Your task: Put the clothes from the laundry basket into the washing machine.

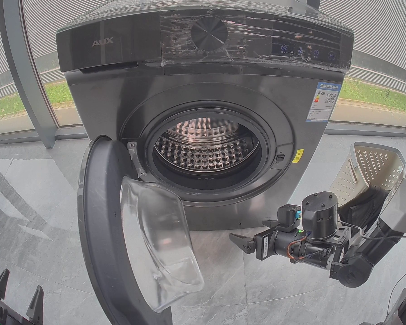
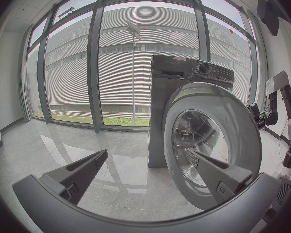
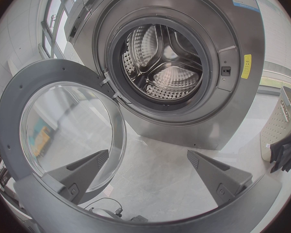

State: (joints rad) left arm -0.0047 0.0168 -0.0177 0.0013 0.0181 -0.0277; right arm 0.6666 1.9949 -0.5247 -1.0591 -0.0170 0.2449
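- The washing machine (image 1: 104, 100) is seen with its door (image 1: 99, 231) swung open to the left, and the drum (image 1: 206, 152) is exposed.
- The laundry basket (image 1: 370, 172) is stood on the floor right of the machine, with dark clothes (image 1: 365, 208) draped over its rim.
- The right end effector (image 3: 145, 154) is held spread wide with nothing gripped, near the machine's front and left of the basket.
- The left end effector (image 2: 147, 152) is likewise spread wide with nothing gripped, at the near left.
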